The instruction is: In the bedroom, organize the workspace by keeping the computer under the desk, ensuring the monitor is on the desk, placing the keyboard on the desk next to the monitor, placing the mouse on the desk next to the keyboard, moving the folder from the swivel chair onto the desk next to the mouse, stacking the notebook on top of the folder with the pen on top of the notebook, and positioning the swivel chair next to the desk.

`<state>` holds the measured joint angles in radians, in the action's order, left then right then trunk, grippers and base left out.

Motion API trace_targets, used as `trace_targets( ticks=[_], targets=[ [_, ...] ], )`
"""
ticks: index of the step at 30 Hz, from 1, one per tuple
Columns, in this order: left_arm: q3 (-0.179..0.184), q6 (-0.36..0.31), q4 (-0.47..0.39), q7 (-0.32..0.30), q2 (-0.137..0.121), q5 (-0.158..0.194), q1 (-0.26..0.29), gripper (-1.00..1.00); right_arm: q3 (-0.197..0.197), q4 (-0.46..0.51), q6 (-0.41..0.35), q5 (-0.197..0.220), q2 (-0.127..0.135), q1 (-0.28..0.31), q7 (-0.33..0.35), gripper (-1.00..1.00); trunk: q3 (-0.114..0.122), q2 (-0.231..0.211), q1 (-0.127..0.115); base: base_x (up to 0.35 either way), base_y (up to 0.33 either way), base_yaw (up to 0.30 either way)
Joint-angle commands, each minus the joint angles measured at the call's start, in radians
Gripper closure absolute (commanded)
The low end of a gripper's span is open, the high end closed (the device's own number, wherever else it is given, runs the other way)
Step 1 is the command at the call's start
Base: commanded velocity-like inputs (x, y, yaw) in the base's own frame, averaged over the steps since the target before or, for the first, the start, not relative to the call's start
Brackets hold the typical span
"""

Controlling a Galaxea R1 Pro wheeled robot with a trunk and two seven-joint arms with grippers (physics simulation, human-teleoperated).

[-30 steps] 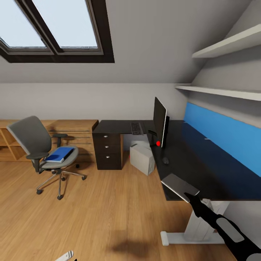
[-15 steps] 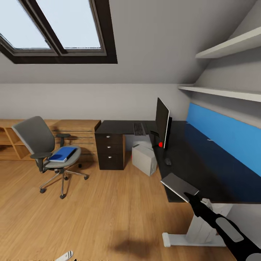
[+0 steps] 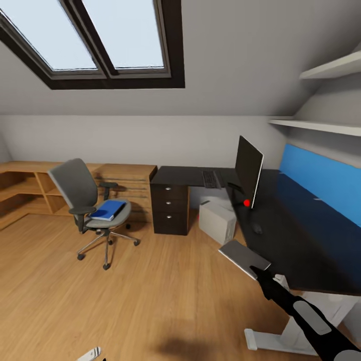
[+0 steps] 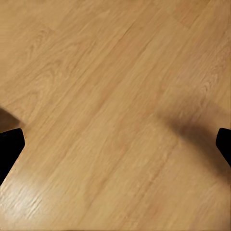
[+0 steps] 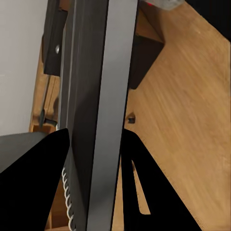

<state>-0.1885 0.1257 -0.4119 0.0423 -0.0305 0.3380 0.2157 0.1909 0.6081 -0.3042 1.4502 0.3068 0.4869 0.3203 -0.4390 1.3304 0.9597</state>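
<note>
Attic bedroom, wood floor (image 3: pixel 125 301). Black L-shaped worktop (image 3: pixel 301 250) carries monitor (image 3: pixel 248 170), keyboard (image 3: pixel 211 179), mouse (image 3: pixel 257 228); computer (image 3: pixel 216 220) sits beneath. Swivel chair (image 3: pixel 87 205) stands well apart, blue folder (image 3: pixel 108 209) on its seat. Your right gripper (image 3: pixel 256 272) clamps the notebook (image 3: pixel 244 258) at the worktop's edge. Left gripper (image 4: pixel 115 149) spread wide over floor.

The right arm (image 3: pixel 306 321) is a slim matte-black tube built from chunky segments, with a rounded grey oval panel set into its upper face and a grey cap at the very corner of the head view. It narrows toward a black, angular wrist. In the right wrist view its fingers (image 5: pixel 29 178) are flat black wedges, the right one with a long slot through it. The left fingers (image 4: pixel 9 149) are black too, and a small white piece with dark stripes (image 3: pixel 90 354) pokes up at the head view's lower edge.
</note>
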Motion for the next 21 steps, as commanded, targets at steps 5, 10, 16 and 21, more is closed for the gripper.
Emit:
trace_targets(
  ticks=[5, 10, 16, 21],
  targets=[
    [0.003, 0.003, 0.001, 0.001, 0.0, 0.01, 0.001, -1.0, 0.004, 0.0, -0.001, 0.009, 0.0, 0.001, 0.002, 1.0, -0.001, 0.001, 0.0, 0.143, 0.297, 0.017],
    [0.003, 0.003, 0.001, 0.001, 0.0, 0.01, 0.001, -1.0, 0.005, -0.001, -0.001, 0.008, 0.0, 0.001, 0.002, 1.0, -0.001, 0.001, 0.0, 0.198, 0.283, 0.004],
    [0.003, 0.004, 0.001, 0.001, 0.0, 0.01, 0.001, -1.0, 0.004, -0.001, -0.001, 0.007, 0.0, 0.001, 0.002, 1.0, -0.001, 0.001, 0.0, 0.263, 0.218, 0.001],
    [0.004, 0.004, 0.001, 0.001, 0.001, 0.008, 0.001, -1.0, 0.004, -0.001, 0.0, 0.007, 0.0, 0.001, 0.002, 1.0, -0.001, 0.001, 0.0, 0.311, 0.075, 0.0]
  ],
)
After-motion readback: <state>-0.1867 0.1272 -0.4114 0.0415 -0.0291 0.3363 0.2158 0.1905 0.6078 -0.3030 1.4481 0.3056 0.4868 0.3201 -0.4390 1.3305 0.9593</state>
